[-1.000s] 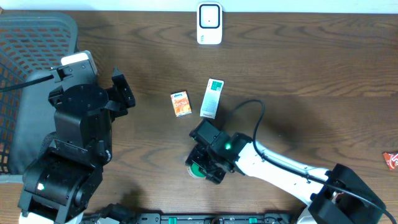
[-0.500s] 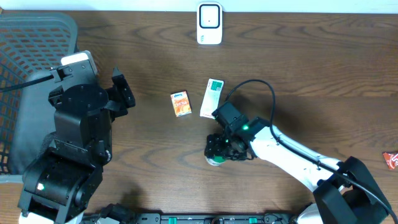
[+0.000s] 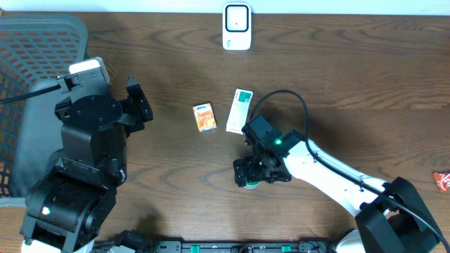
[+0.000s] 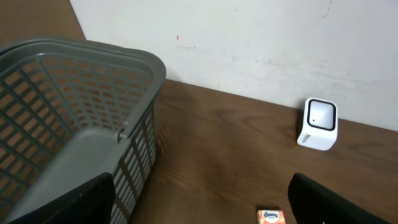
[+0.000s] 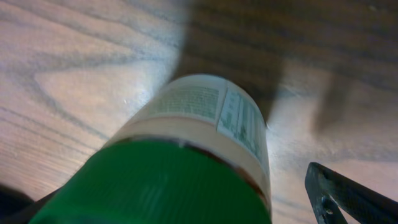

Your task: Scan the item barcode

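A bottle with a green cap (image 5: 180,177) and a cream label stands on the table between my right gripper's (image 5: 186,208) spread jaws. A clear gap separates it from the right finger (image 5: 348,199), so the gripper is open. From overhead the right gripper (image 3: 256,172) covers most of the bottle (image 3: 248,183). The white scanner (image 3: 237,27) stands at the table's far edge, and it also shows in the left wrist view, scanner (image 4: 318,123). My left gripper (image 4: 205,208) hangs open and empty above the table's left side, beside the basket.
A grey mesh basket (image 3: 35,84) fills the left edge. An orange tissue pack (image 3: 204,117) and a white-and-green box (image 3: 240,110) lie just behind the right gripper. A red packet (image 3: 441,180) lies at the right edge.
My right gripper carried the bottle a little to the right and back, then spread its jaws off it. The left arm has not moved.
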Robot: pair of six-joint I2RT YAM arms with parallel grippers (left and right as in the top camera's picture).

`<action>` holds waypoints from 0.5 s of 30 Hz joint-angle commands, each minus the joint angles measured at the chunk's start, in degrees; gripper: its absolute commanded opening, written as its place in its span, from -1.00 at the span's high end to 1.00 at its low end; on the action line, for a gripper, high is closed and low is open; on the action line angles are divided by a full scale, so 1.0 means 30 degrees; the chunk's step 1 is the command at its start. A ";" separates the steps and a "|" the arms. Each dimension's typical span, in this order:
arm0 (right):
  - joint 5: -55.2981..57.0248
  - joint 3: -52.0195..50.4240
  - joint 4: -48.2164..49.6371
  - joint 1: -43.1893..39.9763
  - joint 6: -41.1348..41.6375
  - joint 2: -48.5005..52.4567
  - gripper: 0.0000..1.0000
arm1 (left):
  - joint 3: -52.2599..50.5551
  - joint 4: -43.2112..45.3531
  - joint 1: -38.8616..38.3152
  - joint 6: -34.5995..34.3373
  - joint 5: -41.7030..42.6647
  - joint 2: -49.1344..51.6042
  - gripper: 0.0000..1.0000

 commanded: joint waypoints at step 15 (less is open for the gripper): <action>-0.0262 0.5952 -0.7213 -0.0058 0.0321 0.0087 -0.98 | -0.0189 0.0000 0.0044 -0.0087 -0.0182 -0.0073 -0.79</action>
